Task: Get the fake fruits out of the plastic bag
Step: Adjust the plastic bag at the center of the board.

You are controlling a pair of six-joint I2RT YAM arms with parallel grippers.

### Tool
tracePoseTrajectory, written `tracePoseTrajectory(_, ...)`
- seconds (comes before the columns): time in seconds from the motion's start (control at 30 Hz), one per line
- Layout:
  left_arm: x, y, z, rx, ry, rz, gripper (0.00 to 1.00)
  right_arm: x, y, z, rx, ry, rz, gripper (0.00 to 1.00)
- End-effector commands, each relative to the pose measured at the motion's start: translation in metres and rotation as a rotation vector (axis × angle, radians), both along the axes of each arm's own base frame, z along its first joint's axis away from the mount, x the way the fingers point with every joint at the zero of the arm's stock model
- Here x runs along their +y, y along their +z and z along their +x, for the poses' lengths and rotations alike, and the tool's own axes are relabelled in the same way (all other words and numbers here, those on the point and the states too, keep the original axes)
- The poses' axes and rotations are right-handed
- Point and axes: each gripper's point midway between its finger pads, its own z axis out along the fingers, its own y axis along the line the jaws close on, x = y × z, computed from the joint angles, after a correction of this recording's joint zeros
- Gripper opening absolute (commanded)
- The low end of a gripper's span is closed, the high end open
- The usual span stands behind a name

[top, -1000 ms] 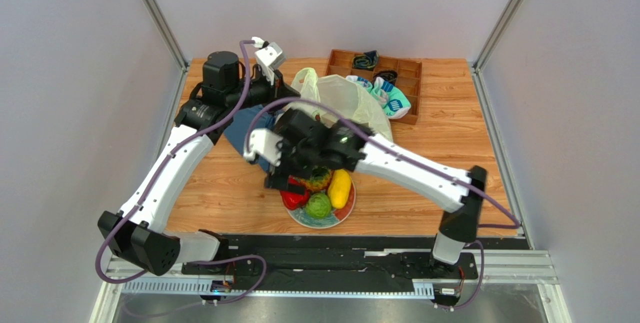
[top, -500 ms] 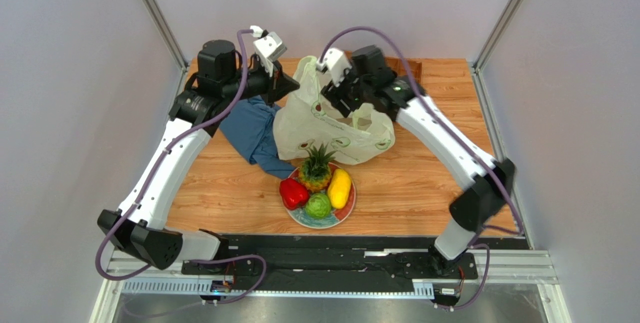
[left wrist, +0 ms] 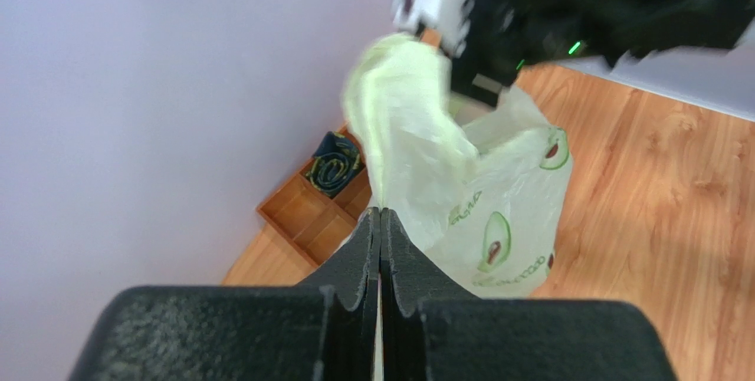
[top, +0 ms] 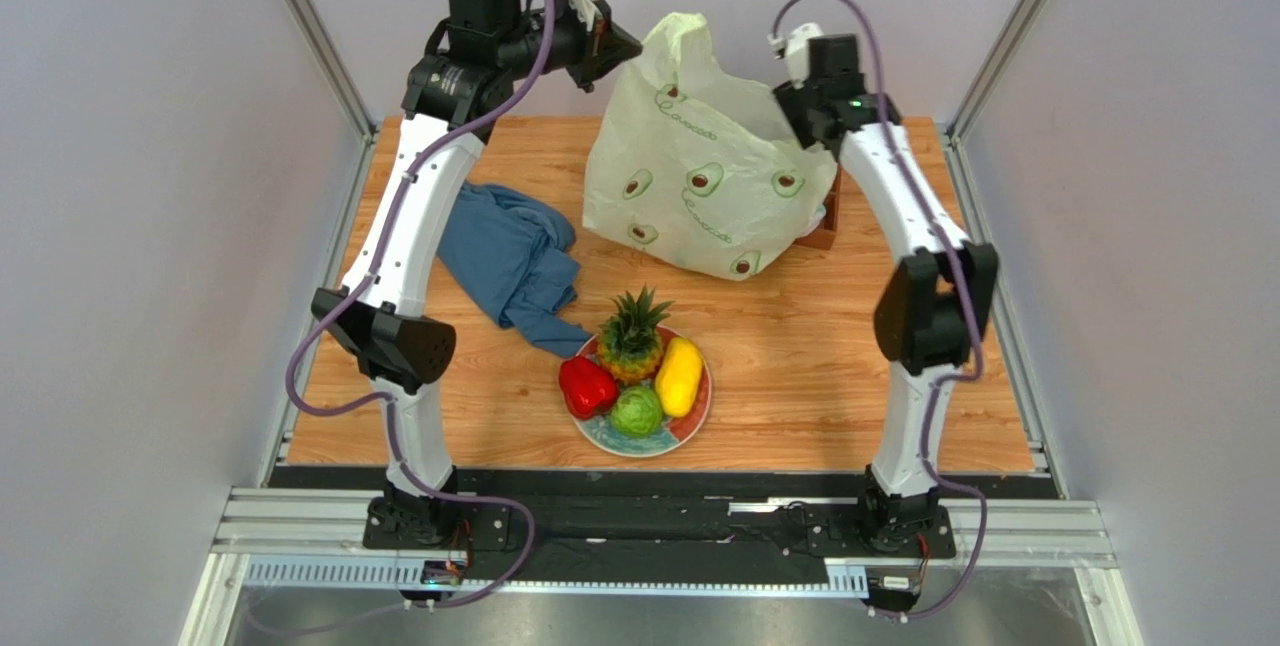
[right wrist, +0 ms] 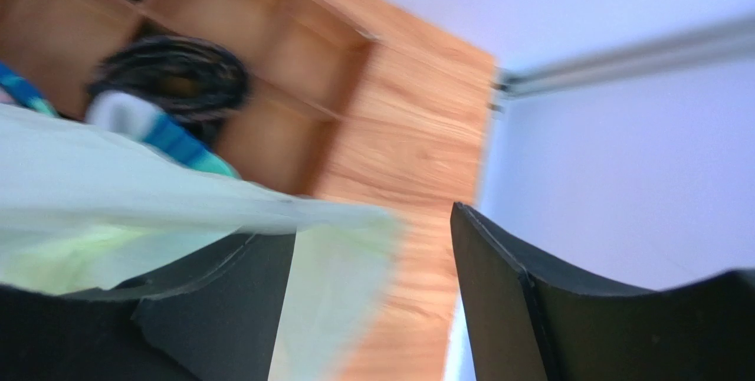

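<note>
The plastic bag (top: 694,174) hangs upright at the back of the table, pale green with avocado prints. My left gripper (top: 613,49) is raised high and shut on the bag's top handle; its fingers pinch the film in the left wrist view (left wrist: 380,213). My right gripper (top: 796,109) is at the bag's upper right edge with its jaws wide apart (right wrist: 372,231), and bag film (right wrist: 337,266) drapes over one finger. A pineapple (top: 631,334), red pepper (top: 586,385), green bumpy fruit (top: 637,412) and yellow mango (top: 679,376) sit on a plate (top: 670,444). No peach shows.
A blue cloth (top: 519,264) lies left of the bag. A wooden compartment tray (left wrist: 312,211) with rolled socks (right wrist: 168,76) stands at the back right, mostly behind the bag. Metal frame posts run along both sides.
Both arms have moved back, and the left has risen. The bag went from slumped on the table to hanging upright from my left gripper. My right gripper moved to the bag's right side.
</note>
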Motion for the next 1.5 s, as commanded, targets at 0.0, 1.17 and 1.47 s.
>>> tracePoseTrajectory(0.0,0.007,-0.004,-0.043,0.012,-0.079,0.027,0.0,-0.01,0.106,-0.076,-0.184,0.018,0.006,0.69)
tracePoseTrajectory(1.17,0.077,-0.164,-0.13,0.363,0.074,0.23,0.0,0.13,-0.073,-0.322,0.409,0.828,0.257,0.53)
tracePoseTrajectory(1.47,0.084,-0.206,-0.136,0.461,0.069,0.316,0.0,0.144,-0.02,-0.256,0.212,0.741,0.253,0.57)
